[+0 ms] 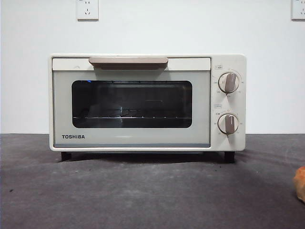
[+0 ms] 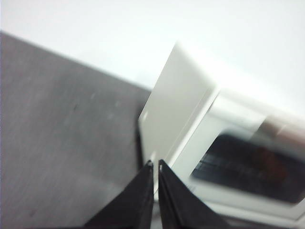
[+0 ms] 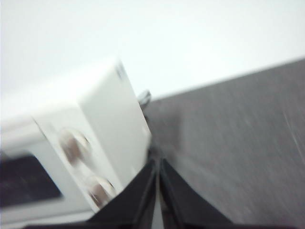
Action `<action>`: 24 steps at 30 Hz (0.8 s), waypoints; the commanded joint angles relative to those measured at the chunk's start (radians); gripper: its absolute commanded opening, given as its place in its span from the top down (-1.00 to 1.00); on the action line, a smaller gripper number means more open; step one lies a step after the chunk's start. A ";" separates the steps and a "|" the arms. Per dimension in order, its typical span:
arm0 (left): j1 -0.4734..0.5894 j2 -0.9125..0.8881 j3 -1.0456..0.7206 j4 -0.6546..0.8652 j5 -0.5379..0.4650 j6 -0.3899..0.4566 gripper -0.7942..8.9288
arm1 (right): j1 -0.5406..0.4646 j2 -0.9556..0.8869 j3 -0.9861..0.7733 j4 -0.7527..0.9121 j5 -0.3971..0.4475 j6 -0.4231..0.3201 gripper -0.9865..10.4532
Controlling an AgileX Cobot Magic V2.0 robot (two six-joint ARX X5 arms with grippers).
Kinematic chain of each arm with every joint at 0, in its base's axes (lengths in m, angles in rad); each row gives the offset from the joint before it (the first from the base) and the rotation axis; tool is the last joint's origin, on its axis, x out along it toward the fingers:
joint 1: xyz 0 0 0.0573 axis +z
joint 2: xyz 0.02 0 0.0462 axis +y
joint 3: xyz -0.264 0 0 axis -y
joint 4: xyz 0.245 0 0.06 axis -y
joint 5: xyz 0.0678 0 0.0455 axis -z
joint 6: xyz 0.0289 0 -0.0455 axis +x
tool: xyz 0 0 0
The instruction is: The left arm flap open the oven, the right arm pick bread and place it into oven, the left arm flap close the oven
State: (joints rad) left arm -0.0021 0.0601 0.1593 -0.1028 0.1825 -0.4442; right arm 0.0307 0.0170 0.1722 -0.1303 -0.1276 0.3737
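Jaws of the left gripper (image 2: pixel 155 164) are pressed together on nothing, their tips well short of the oven's (image 1: pixel 143 102) plain side wall. Its door is shut, handle (image 1: pixel 128 61) untouched. The right gripper (image 3: pixel 157 161), likewise closed and empty, is well away from the knobs (image 3: pixel 72 143). The bread (image 1: pixel 300 185) lies on the table (image 1: pixel 143 195), beyond the oven's knob side.

A dark grey table (image 1: pixel 143 195) spans the foreground. A white wall (image 1: pixel 190 28) stands behind it. Two white sockets are wall-mounted: one (image 1: pixel 87 9) at 11 o'clock, one (image 1: pixel 298 9) at 2 o'clock.
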 commanded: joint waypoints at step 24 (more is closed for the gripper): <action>-0.200 0.580 0.801 -0.430 0.396 0.123 0.80 | 0.026 0.514 0.828 -0.576 -0.478 -0.248 0.81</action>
State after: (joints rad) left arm -0.1963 0.6338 0.9375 -0.5365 0.5468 -0.3424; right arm 0.0513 0.5213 0.9821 -0.7032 -0.5980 0.1928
